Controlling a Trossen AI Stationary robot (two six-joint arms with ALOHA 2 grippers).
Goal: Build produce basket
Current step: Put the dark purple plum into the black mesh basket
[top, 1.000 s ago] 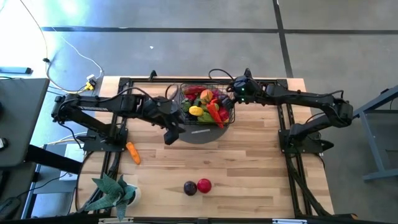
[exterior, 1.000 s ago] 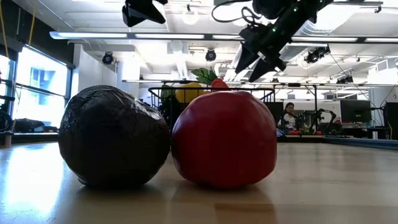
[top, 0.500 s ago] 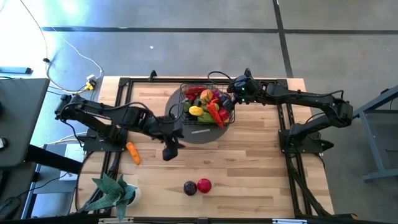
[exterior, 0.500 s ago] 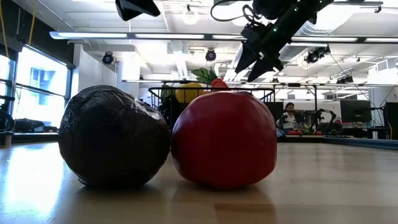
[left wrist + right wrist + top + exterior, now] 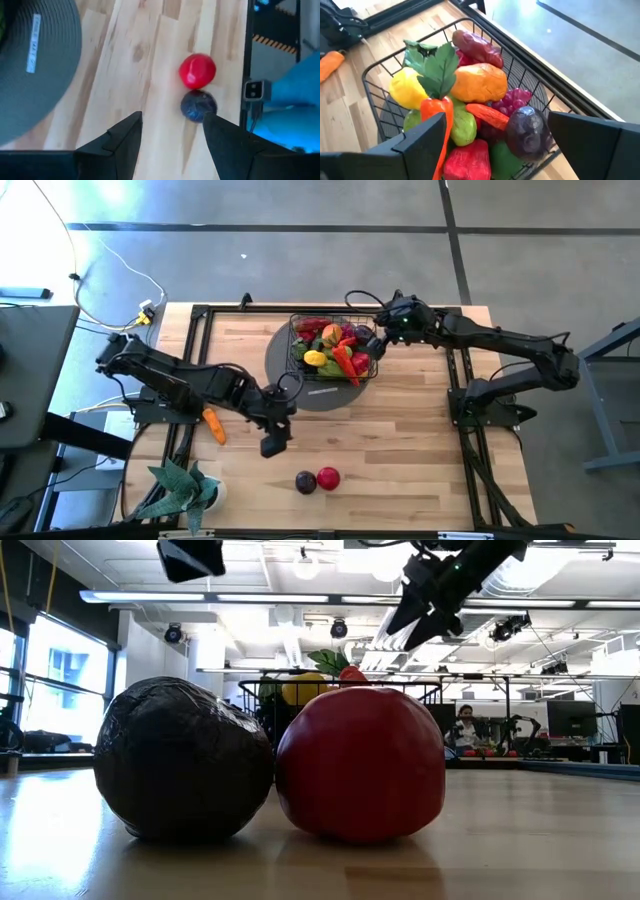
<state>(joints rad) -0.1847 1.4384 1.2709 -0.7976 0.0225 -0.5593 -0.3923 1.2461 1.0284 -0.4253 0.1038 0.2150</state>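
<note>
High view: basket [image 5: 335,348] on the grey mat [image 5: 300,385] is heaped with produce; carrot [image 5: 213,425], plum [image 5: 306,482] and apple [image 5: 328,478] lie loose on the desk [image 5: 400,440] (three to go).
Left wrist view: left gripper [image 5: 170,131], fingers part open and empty, above the plum.
Right wrist view: right gripper [image 5: 495,132], fingers wide and empty, over the basket.

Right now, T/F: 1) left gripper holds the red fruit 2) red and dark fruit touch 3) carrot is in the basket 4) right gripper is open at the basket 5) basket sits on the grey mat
1) False. The left gripper is open and empty, above the table short of the red fruit.
2) True. The red fruit touches the dark fruit.
3) False. The loose carrot lies on the table, left of the basket.
4) True. The right gripper is open and empty.
5) True. It sits on the grey mat.
</note>
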